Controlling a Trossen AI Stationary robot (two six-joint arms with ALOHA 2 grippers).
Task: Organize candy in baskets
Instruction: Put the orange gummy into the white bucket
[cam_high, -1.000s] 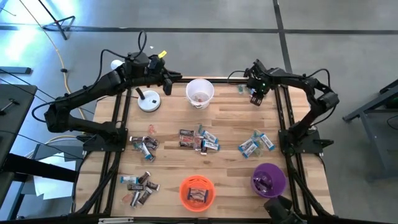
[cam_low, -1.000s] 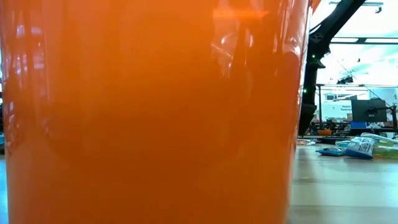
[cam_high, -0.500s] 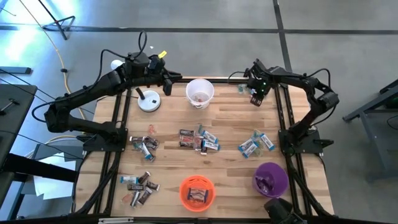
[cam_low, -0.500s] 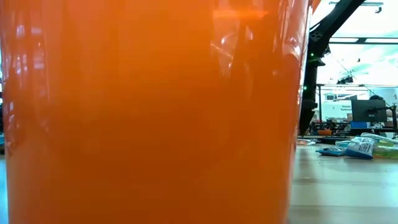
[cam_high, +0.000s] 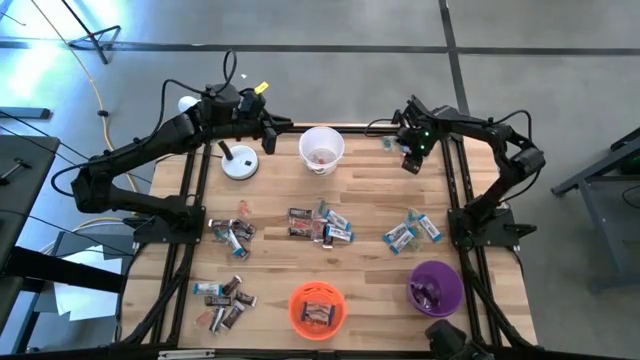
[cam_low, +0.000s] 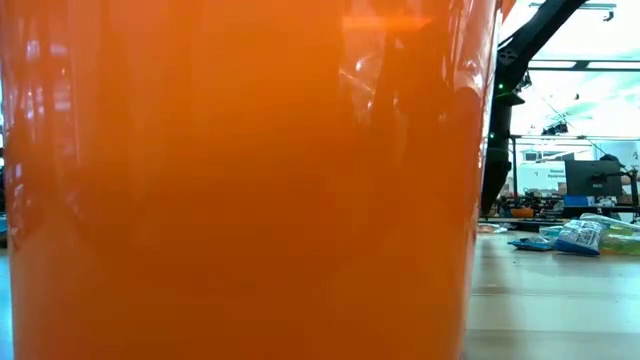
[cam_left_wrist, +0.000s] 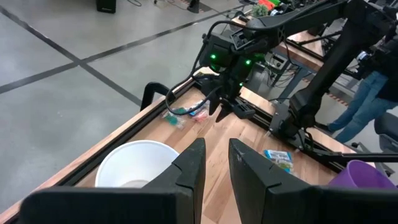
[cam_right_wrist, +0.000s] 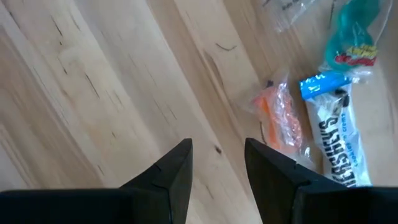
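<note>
The job reads as partly done, with plenty of candy loose on the table (cam_high: 270, 200). Going left to right in the high view: the left gripper (cam_high: 268, 137) hangs at the far edge just beside the white basket (cam_high: 322, 149), its fingers a narrow gap apart and carrying nothing. Loose clusters lie near the left edge (cam_high: 230, 232), at the front left (cam_high: 224, 297) and mid-table (cam_high: 320, 224). The white basket holds a few pieces; the orange basket (cam_high: 317, 308) at the front holds several bars. Further right, a blue-silver cluster (cam_high: 410, 232) waits unsorted, and the purple basket (cam_high: 432, 288) holds some pieces (their kind is too small to tell). The right gripper (cam_high: 409, 158) hovers empty and spread at the far right corner, beside a few wrapped pieces (cam_right_wrist: 323, 124) there.
</note>
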